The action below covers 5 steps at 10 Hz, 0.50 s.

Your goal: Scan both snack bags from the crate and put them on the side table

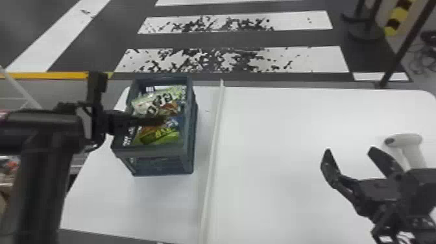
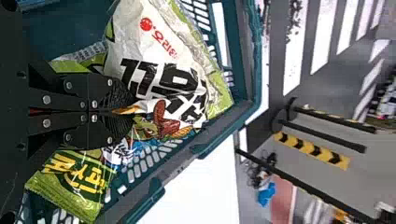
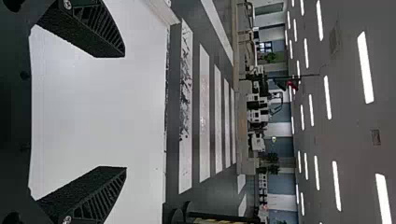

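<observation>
"Left claw [image 2: 123, 110], the farther one, pinches the white-and-green snack bag [image 2: 161, 60] inside the crate [image 1: 155, 150]!"

"Its bulk lies on the far side; right claw [image 1: 351, 151] hangs spread over the tabletop [image 1: 285, 136]."

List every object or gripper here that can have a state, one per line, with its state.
Crate: upright, open-topped
White bag: in the crate, pinched
Green bag: in the crate, unheld
Left gripper: closed on white bag
Right gripper: open, empty
Scanner: unheld
</observation>
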{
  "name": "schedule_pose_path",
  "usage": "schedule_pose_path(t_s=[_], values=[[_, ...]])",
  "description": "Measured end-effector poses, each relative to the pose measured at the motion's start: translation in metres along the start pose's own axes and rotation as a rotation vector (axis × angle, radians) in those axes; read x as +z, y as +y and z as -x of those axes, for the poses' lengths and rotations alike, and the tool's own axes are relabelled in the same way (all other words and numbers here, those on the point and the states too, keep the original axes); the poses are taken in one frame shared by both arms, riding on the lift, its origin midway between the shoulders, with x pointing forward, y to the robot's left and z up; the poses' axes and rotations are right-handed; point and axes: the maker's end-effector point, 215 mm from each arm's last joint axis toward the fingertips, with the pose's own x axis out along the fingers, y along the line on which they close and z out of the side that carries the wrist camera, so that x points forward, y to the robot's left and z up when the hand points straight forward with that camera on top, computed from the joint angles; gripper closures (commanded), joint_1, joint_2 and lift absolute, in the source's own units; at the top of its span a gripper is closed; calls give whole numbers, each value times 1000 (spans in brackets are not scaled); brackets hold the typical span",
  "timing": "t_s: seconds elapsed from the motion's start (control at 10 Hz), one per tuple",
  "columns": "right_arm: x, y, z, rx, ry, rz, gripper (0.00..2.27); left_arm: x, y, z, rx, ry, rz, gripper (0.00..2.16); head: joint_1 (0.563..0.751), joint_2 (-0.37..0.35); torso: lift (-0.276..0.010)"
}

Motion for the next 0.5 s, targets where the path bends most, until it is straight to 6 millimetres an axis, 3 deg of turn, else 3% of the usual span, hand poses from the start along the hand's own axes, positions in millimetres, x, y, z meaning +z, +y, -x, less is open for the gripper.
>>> schedule_pose_path(t_s=[0.5], values=[[-4,0,0,-1,10,-1,70,36,-8,19,-145,-262,91,2125,695,144,-87]])
